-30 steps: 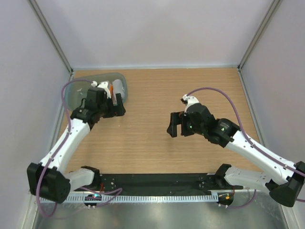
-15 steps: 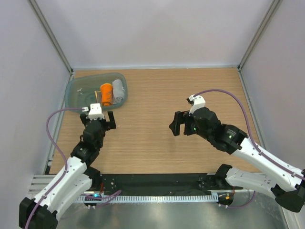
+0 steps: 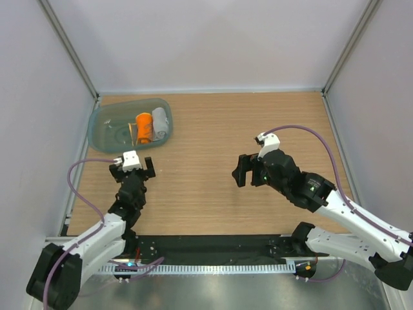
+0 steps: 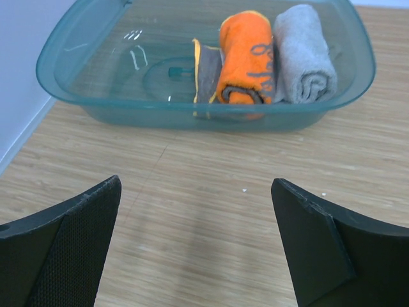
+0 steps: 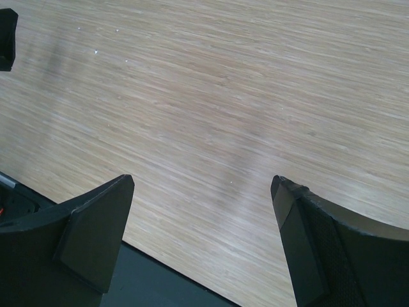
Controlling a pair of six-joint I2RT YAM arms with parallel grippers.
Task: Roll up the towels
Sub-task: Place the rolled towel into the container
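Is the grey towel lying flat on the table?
No, the grey towel sits rolled inside the teal tub, beside the orange towel.

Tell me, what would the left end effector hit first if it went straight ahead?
Likely the near wall of the teal tub, with only bare table between; depth is unclear.

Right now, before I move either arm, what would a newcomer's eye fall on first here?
The rolled orange towel, a loose flap trailing, lies against the rolled grey towel at the right end of the teal tub, in the table's far left corner. The left jaws and the right jaws both stand wide open and empty above bare wood, the left jaws facing the tub.
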